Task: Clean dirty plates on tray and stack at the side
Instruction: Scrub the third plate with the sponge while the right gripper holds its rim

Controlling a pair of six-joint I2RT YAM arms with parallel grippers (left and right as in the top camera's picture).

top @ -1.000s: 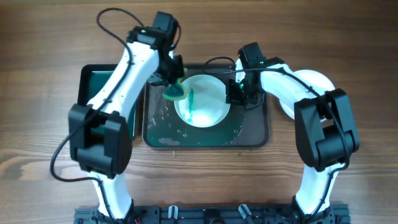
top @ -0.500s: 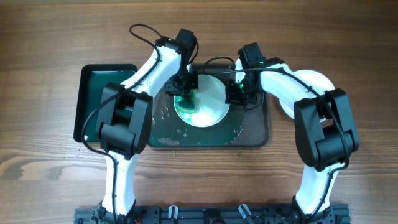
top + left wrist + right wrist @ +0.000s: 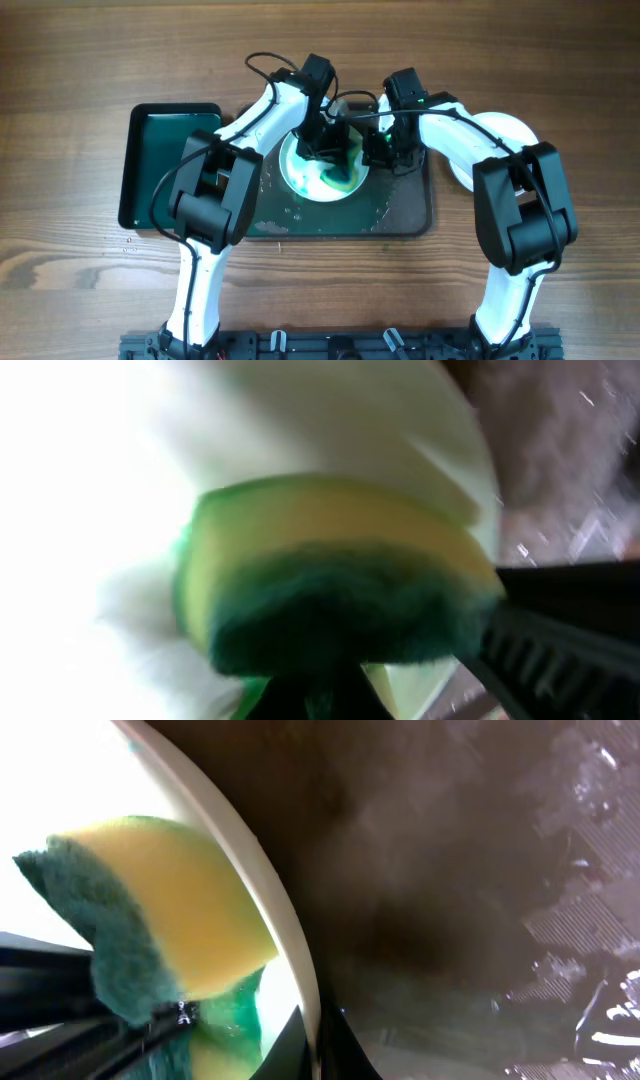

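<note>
Left gripper [image 3: 327, 151] pinching sponge [image 3: 330, 575] on face-up green-smeared plate [image 3: 301, 172], right gripper [image 3: 379, 150] clamping its rim, tray [image 3: 405, 207] lying lengthwise left-right.

Left hand [image 3: 325, 150] with sponge [image 3: 330, 580] and right hand [image 3: 383, 150] crowd the plate [image 3: 303, 180] on the tray [image 3: 400, 212]; open table [image 3: 330, 285] lies nearer, small tray [image 3: 170, 165] flanks left.

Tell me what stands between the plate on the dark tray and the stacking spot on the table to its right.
Only the right gripper, at the plate's right edge, and the tray's raised rim. Past the rim, another white plate already lies on the table, partly under the right arm.
</note>
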